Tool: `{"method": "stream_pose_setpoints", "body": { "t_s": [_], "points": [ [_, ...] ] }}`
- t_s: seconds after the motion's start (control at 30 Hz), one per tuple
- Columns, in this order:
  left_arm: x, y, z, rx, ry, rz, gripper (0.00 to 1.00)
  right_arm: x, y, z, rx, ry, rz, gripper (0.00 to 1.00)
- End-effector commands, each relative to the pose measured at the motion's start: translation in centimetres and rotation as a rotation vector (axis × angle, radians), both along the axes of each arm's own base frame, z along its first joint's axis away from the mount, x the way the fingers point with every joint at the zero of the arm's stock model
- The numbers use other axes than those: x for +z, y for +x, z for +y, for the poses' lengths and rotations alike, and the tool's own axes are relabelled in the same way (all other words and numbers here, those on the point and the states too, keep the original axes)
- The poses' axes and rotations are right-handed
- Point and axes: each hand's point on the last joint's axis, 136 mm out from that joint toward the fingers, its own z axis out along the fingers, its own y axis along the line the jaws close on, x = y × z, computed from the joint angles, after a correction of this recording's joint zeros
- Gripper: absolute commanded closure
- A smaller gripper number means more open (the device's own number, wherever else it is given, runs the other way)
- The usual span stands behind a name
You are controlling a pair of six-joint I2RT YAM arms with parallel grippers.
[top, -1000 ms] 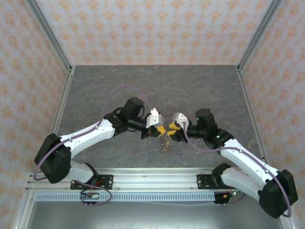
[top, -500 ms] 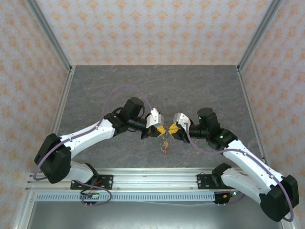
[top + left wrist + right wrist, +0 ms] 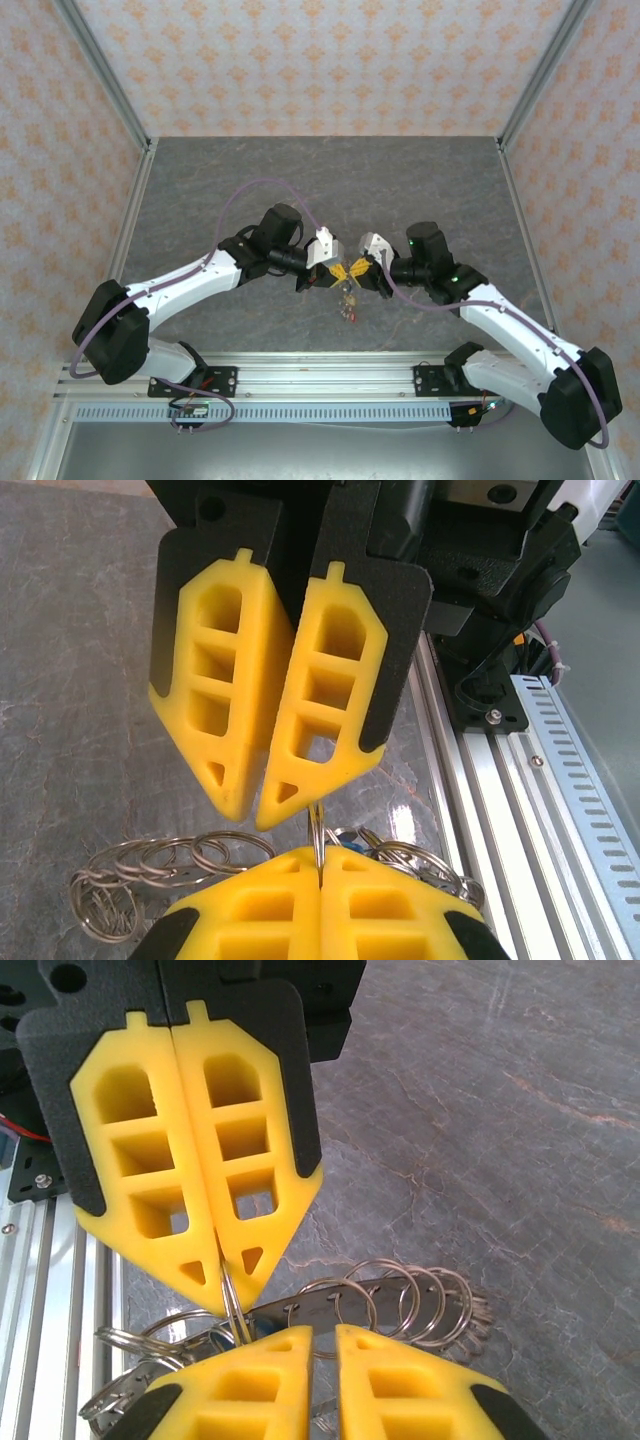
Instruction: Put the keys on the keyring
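Observation:
The keyring (image 3: 400, 1295) is a bunch of thin wire rings strung on a flat metal strip, and it hangs between the two grippers above the table (image 3: 347, 298). My left gripper (image 3: 320, 852) is shut on one upright wire ring of the bunch. It meets my right gripper (image 3: 360, 270) tip to tip. The right gripper (image 3: 325, 1332) has its jaws a narrow slit apart. The strip and a ring loop lie just past that slit, and I see nothing clamped in it. A small blue key head (image 3: 351, 846) peeks out among the rings. A yellow and a red one show lower in the bunch.
The grey stone-patterned table (image 3: 320, 190) stretches behind the grippers. An aluminium rail (image 3: 520, 780) runs along the near edge below the hanging bunch. Patterned walls and metal posts (image 3: 110, 90) enclose the table.
The right gripper's jaws have narrowed to a slit. The hanging bunch looks about as low and as large as before. The left arm has stayed put.

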Motion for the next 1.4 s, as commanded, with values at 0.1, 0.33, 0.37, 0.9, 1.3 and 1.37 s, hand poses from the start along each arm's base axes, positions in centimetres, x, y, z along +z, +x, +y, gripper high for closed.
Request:
{"method": "stream_pose_setpoints", "body": {
  "t_s": [0.1,0.33,0.37,0.9,1.3,1.37],
  "points": [
    [1.8,-0.4,-0.1,-0.014,-0.045,-0.054,1.0,2.1,0.0,-1.6,-0.051,-0.039,-0.126,0.81],
    [1.9,-0.4,-0.2,-0.015,-0.051,-0.057,1.0,3.3,-2.1,-0.2,0.095,0.028,-0.082,0.75],
    [1.9,-0.4,-0.2,-0.015,-0.052,-0.055,1.0,3.2,-2.0,0.0,0.101,0.03,-0.078,0.75],
    [2.1,-0.6,-0.2,-0.024,-0.06,-0.052,1.0,2.4,-0.7,1.4,0.115,0.068,-0.044,0.84],
    [0.4,-0.2,0.5,0.004,0.037,-0.055,0.92,2.6,-0.7,0.4,0.083,-0.05,-0.026,1.0],
    [0.1,0.0,0.6,0.003,0.064,-0.055,0.91,2.8,-1.0,0.3,0.091,-0.075,-0.013,1.0]
  ]
}}
